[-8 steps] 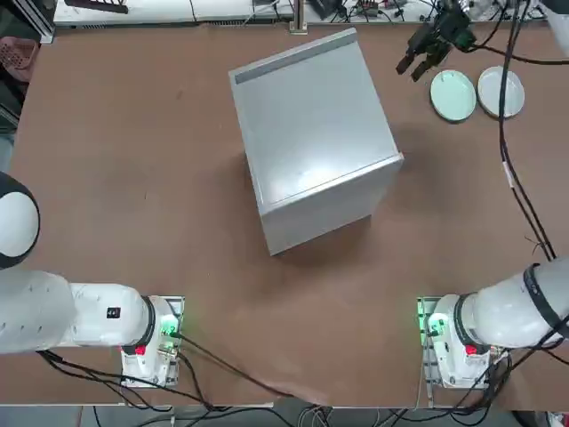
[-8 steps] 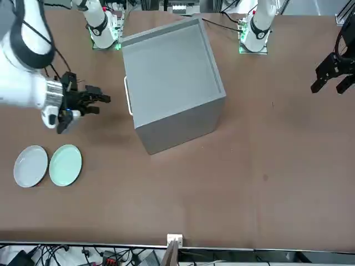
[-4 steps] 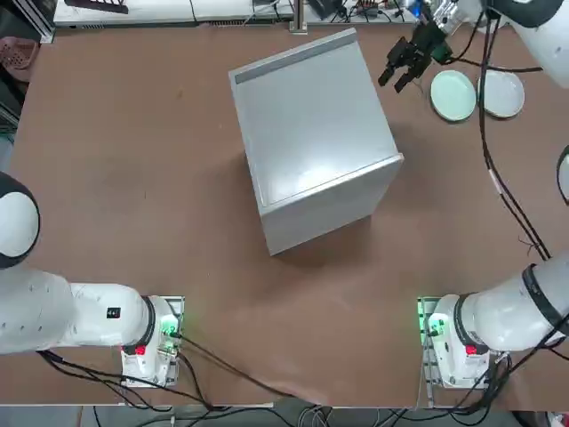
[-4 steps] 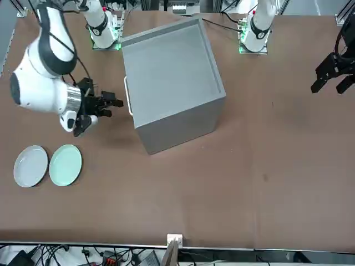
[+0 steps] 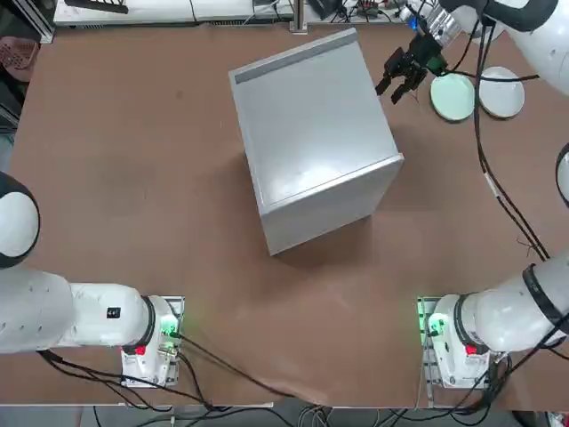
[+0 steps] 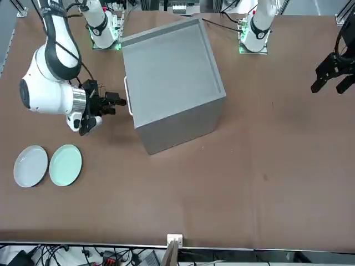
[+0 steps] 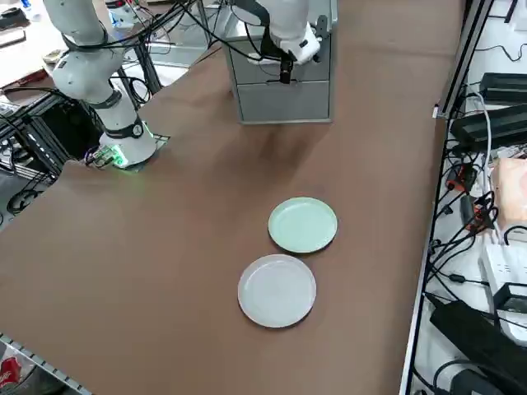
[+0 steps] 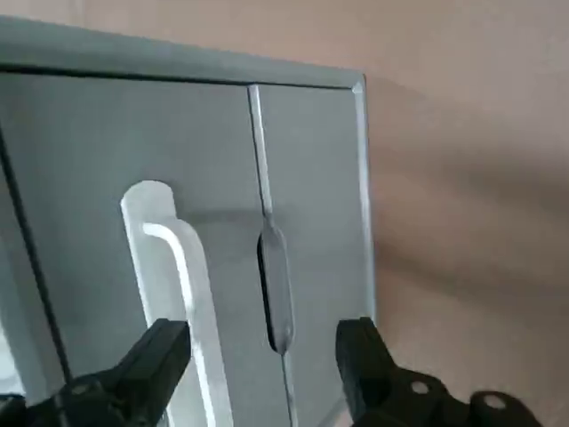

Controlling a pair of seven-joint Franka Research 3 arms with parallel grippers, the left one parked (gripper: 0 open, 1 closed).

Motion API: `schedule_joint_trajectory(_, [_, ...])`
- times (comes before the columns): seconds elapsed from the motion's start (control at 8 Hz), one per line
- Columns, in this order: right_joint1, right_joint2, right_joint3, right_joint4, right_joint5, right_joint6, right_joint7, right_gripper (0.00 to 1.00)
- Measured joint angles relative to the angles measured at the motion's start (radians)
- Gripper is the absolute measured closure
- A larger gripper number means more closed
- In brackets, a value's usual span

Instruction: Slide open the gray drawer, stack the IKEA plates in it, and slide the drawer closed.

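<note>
Lining up on the drawer handle

Right hand [image 8: 258, 356] spread wide, just off the gray drawer [image 8: 133, 222]; it should center on the handle [image 8: 173, 276] before closing, then pull straight.

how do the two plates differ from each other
Colour: the green plate is pale mint, the white plate is whitish grey. Place: the green plate lies nearer the grey cabinet and the right gripper, the white plate on its far side. Both are round, rimmed, similar in size, flat on the table, side by side, untouched.
</note>
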Motion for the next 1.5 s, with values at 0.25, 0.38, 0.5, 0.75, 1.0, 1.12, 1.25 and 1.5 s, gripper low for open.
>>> schedule_joint_trajectory(0.25, [0.007,0.000,0.000,-0.012,0.015,0.003,0.000,0.00])
schedule_joint_trajectory(0.38, [0.014,0.000,0.000,-0.017,0.021,0.012,0.000,0.00])
schedule_joint_trajectory(0.5, [0.026,-0.001,0.000,-0.022,0.022,0.026,0.000,0.00])
schedule_joint_trajectory(0.75, [0.051,-0.001,0.001,-0.034,0.023,0.050,0.000,0.00])
schedule_joint_trajectory(1.0, [0.053,-0.001,0.000,-0.041,0.023,0.057,0.000,0.00])
schedule_joint_trajectory(1.12, [0.053,-0.001,0.000,-0.045,0.023,0.059,0.000,0.00])
schedule_joint_trajectory(1.25, [0.054,0.000,0.000,-0.052,0.022,0.063,0.000,0.00])
schedule_joint_trajectory(1.5, [0.063,0.002,0.000,-0.060,0.018,0.074,-0.001,0.00])
